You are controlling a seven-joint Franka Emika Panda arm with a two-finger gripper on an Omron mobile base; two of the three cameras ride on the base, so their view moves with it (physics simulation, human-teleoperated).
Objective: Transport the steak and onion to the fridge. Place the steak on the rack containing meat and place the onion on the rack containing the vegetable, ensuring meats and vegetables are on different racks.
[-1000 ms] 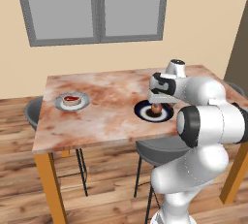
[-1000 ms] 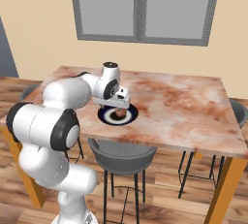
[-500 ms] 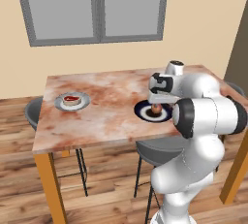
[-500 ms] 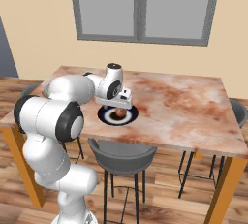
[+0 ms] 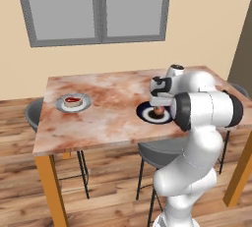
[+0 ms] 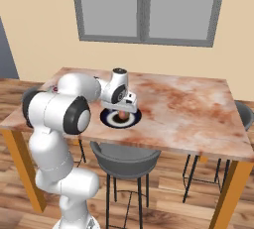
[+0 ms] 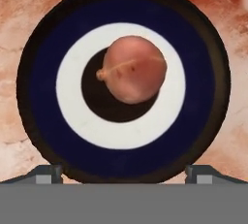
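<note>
the onion point(image 7: 133, 69) is a smooth reddish-brown with a pinkish sheen and a thin lighter streak across its top. the plate point(image 7: 43, 97) under it is ringed: black rim, deep navy band, white ring, black centre. the desk point(image 5: 113, 108) has a mottled marble top in rust, tan and cream, on orange wooden legs. the steak point(image 5: 72, 100) is red on top with a pale tan rim, on a grey plate point(image 5: 61, 104). the fingers point(image 7: 48, 172) are dark grey.
</note>
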